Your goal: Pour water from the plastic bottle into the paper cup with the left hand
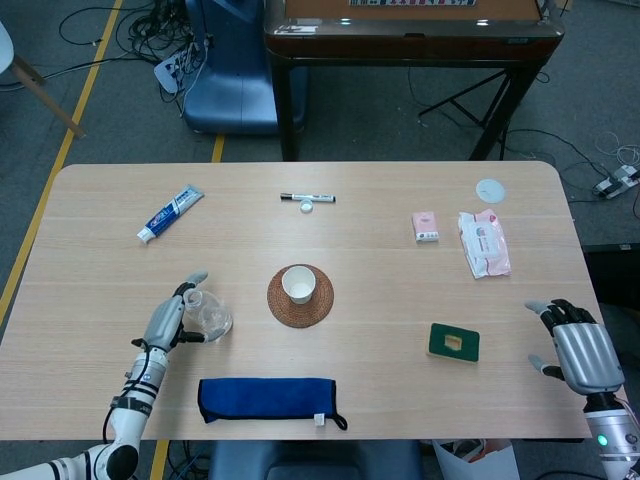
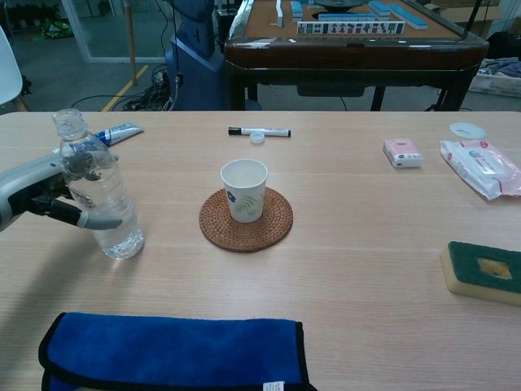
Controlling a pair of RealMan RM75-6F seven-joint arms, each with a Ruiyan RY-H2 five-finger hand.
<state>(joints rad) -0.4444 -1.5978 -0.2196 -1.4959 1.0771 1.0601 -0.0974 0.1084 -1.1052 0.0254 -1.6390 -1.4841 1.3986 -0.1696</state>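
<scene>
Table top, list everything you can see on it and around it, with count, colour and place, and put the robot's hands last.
plastic bottle: 1, clear, uncapped, upright at left
paper cup: 1, white, on the coaster
coaster: 1, brown woven, table centre
cloth: 1, blue, near edge
toothpaste tube: 1, white and blue, far left
marker: 1, black, far centre
bottle cap: 1, white, beside the marker
small pack: 1, pink, far right
wipes packet: 1, pink and white, right of the small pack
round lid: 1, white, far right corner
sponge: 1, green and yellow, right
left hand: grips the plastic bottle
right hand: fingers apart, holds nothing, right edge
</scene>
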